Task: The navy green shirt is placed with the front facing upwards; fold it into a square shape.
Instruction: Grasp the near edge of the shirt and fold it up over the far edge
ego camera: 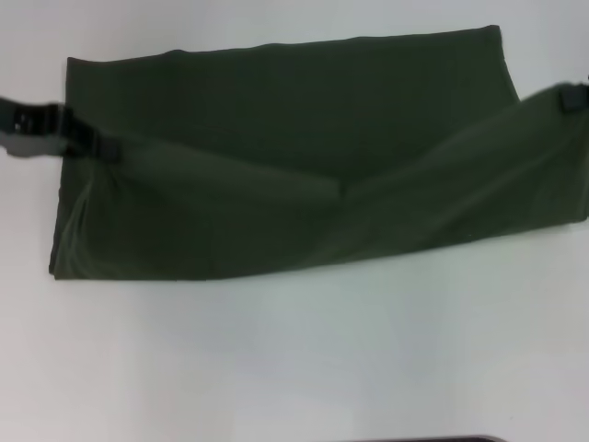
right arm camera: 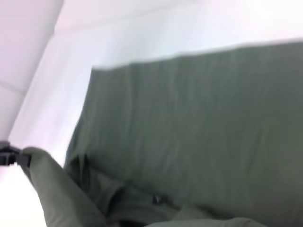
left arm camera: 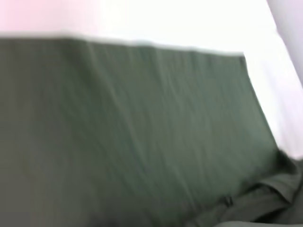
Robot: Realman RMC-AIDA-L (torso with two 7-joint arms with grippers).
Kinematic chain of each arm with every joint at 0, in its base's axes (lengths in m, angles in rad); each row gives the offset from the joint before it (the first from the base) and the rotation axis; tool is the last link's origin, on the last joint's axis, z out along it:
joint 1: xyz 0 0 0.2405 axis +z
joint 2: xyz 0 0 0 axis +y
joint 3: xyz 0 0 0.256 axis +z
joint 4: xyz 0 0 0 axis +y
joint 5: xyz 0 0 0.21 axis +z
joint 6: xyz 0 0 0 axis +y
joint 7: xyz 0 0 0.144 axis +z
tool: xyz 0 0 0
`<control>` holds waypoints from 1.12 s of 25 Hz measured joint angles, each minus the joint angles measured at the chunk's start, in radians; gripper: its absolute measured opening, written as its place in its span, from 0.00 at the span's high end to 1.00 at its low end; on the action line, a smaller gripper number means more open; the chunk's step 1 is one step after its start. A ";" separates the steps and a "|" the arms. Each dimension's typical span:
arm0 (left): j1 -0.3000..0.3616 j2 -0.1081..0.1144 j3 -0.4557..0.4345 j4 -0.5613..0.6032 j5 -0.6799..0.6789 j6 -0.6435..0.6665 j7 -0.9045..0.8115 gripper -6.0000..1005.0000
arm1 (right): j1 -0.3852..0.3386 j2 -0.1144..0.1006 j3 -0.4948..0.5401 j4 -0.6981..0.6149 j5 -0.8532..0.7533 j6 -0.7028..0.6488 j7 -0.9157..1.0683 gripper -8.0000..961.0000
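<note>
Lying across a white table, the navy green shirt is spread flat as a wide band, plain side up with no lettering showing. Its near long edge is lifted from both ends and drawn up over the flat part, sagging in the middle (a soft dip forms there, near the centre of the cloth). At the shirt's left end the left gripper, black, comes in from the left edge of the head view and is pinched closed on the raised cloth. At the right end the right gripper is closed on the other raised corner, at the far right of the head view. From the right wrist camera the left gripper appears far off, with a ridge of green cloth trailing from it. The left wrist camera shows flat green cloth, creased folds at the lower right, and white table beyond.
</note>
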 joint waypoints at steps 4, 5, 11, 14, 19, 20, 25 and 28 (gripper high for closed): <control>-0.004 -0.004 0.000 -0.010 -0.009 -0.101 -0.032 0.95 | -0.001 0.000 0.004 0.014 0.025 0.091 0.026 0.96; -0.005 -0.009 0.000 -0.012 -0.009 -0.133 -0.038 0.95 | -0.003 0.001 0.004 0.015 0.026 0.114 0.031 0.96; -0.005 -0.043 -0.001 -0.030 -0.018 -0.286 -0.044 0.95 | -0.018 0.019 0.010 0.040 0.028 0.263 0.040 0.96; -0.008 -0.056 0.007 -0.055 -0.029 -0.357 -0.039 0.95 | -0.028 0.039 0.005 0.046 0.025 0.330 0.036 0.96; -0.016 -0.060 0.025 -0.059 -0.038 -0.393 -0.046 0.94 | -0.032 0.044 0.006 0.045 0.026 0.356 0.036 0.96; -0.017 -0.059 0.023 -0.053 -0.047 -0.390 -0.050 0.94 | -0.031 0.041 0.009 0.042 0.030 0.353 0.038 0.96; -0.018 -0.053 0.026 -0.040 -0.089 -0.402 -0.061 0.94 | -0.034 0.027 0.016 0.042 0.087 0.370 0.040 0.96; -0.023 -0.057 0.031 -0.049 -0.091 -0.436 -0.056 0.93 | -0.036 0.033 0.007 0.073 0.087 0.429 0.032 0.96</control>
